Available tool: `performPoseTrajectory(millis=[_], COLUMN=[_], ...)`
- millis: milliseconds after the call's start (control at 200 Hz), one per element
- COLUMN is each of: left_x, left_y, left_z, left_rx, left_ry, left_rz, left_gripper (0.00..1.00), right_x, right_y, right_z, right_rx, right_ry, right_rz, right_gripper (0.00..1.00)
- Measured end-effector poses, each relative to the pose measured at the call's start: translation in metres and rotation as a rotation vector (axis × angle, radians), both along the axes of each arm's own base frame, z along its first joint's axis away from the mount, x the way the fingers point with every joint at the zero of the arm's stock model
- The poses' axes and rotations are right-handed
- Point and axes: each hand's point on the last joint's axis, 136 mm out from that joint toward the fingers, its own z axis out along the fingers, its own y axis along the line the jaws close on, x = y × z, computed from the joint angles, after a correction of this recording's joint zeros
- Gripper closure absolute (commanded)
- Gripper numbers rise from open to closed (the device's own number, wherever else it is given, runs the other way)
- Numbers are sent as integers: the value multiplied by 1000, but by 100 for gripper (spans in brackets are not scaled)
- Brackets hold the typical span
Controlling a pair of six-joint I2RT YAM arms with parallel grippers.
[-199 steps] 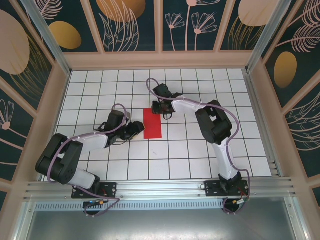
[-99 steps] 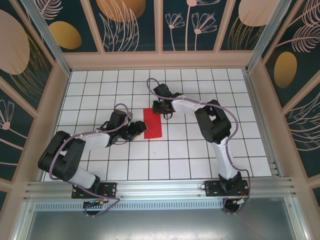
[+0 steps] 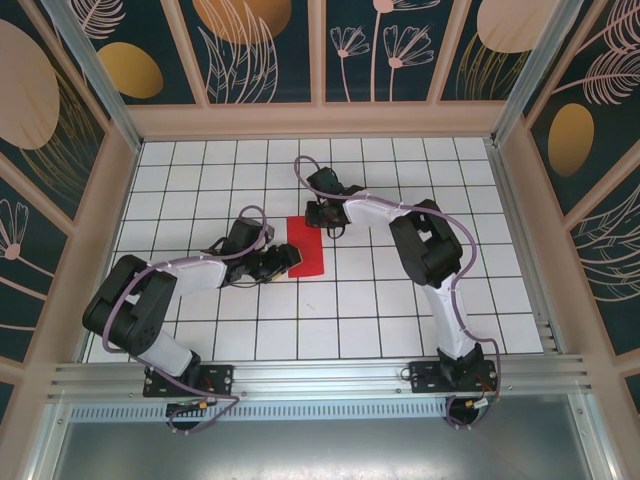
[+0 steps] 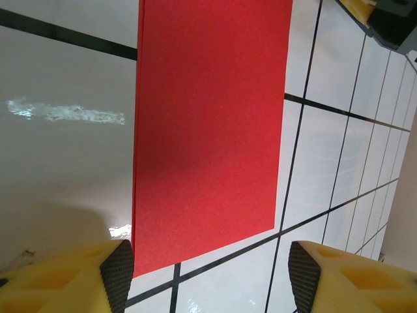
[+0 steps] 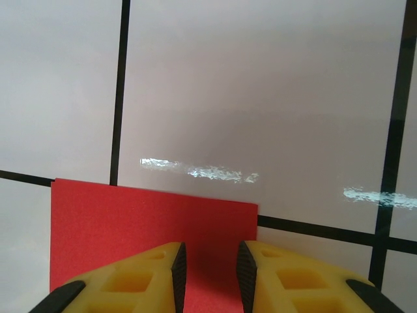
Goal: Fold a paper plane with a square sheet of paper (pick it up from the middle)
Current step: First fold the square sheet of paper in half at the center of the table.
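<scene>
Since the thin red paper rectangle (image 3: 306,248) points at the far tabletop (image 3: 400,300) edge, left gripper (image 4: 212,267) gapes at its near end, right gripper (image 5: 210,261) barely parted atop the other.

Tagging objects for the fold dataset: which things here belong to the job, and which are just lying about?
Job:
- red paper, folded to a rectangle
- left gripper, at its near end
- right gripper, over its far end

Not the job:
- white grid table
- patterned walls
</scene>
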Motion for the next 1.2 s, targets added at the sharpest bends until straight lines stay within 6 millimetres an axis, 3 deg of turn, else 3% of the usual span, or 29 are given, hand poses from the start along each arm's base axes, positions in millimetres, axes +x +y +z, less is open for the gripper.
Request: performPoseTrajectory(millis=[445, 1201], left_x=[3, 16], left_y=[-4, -14], left_z=[-8, -3], left_rx=[47, 48], left_ry=[20, 14], left_rz=[-17, -29], left_gripper=[34, 32], right_x=[0, 1], right_y=[0, 0], right_z=[-1, -3], right_rx=[4, 22], right_ry=[-1, -16], right_rz=[-3, -6], right_gripper=[68, 68])
